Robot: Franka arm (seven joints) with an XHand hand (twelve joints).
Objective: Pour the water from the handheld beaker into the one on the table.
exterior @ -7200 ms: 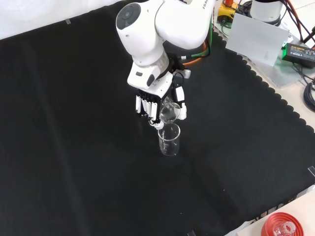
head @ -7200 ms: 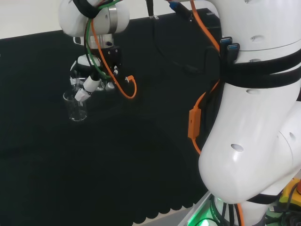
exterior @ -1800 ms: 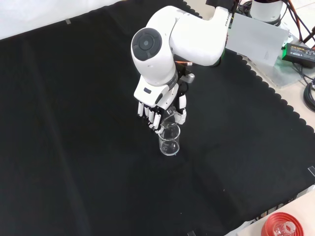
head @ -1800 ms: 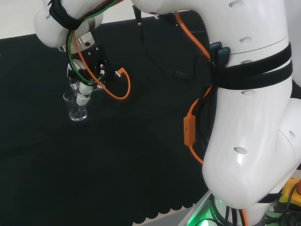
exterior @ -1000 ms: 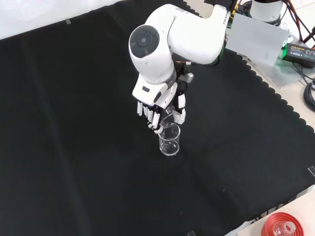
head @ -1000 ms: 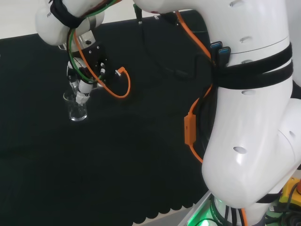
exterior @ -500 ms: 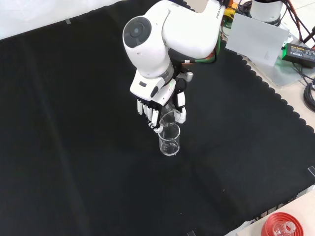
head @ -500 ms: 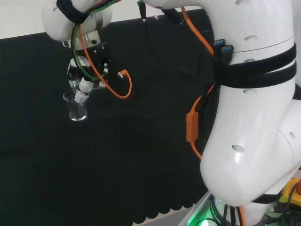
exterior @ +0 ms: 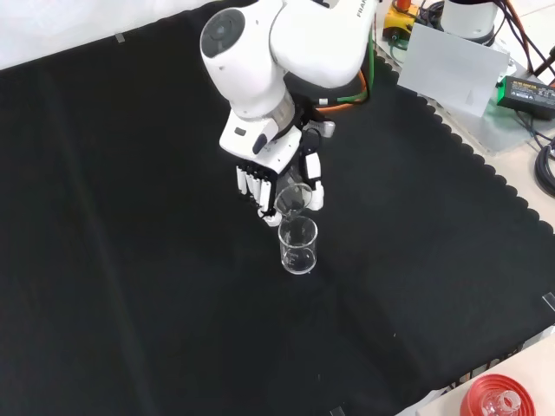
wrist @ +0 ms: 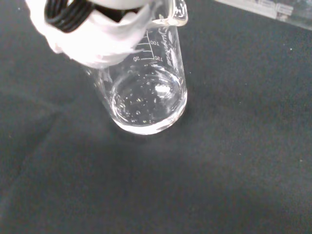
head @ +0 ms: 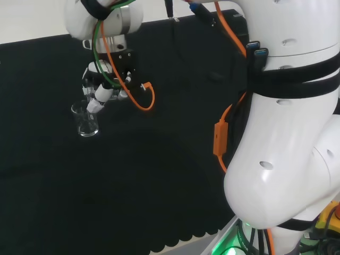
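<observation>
Beaker point(exterior: 298, 245) on the black cloth point(exterior: 130, 260) was what we noted first: a clear glass one with printed graduation marks, standing upright near the middle of the bench in the front view and well to the left in the head view point(head: 86, 120). Through the wrist camera we looked down into it point(wrist: 148, 97) and saw a shallow layer of water with small bubbles at its bottom, and a pouring lip at its rim.

We found the hand point(exterior: 270, 178) just above and behind that beaker in the front view, hanging from the white arm point(exterior: 286, 43) that came in from the top of the view. Its fingers point(exterior: 251, 185) were curled round a second, smaller clear beaker point(exterior: 292, 199), with the thumb on the other side of the glass. That held beaker was tilted, its open mouth turned toward us in the front view and its lower edge just over the rim of the standing one; we could not tell whether the two touched, nor whether any water was left in it.

In the head view we saw the hand point(head: 101, 94) just above and to the right of the standing beaker, with an orange cable point(head: 139, 98) looping to its right.
</observation>
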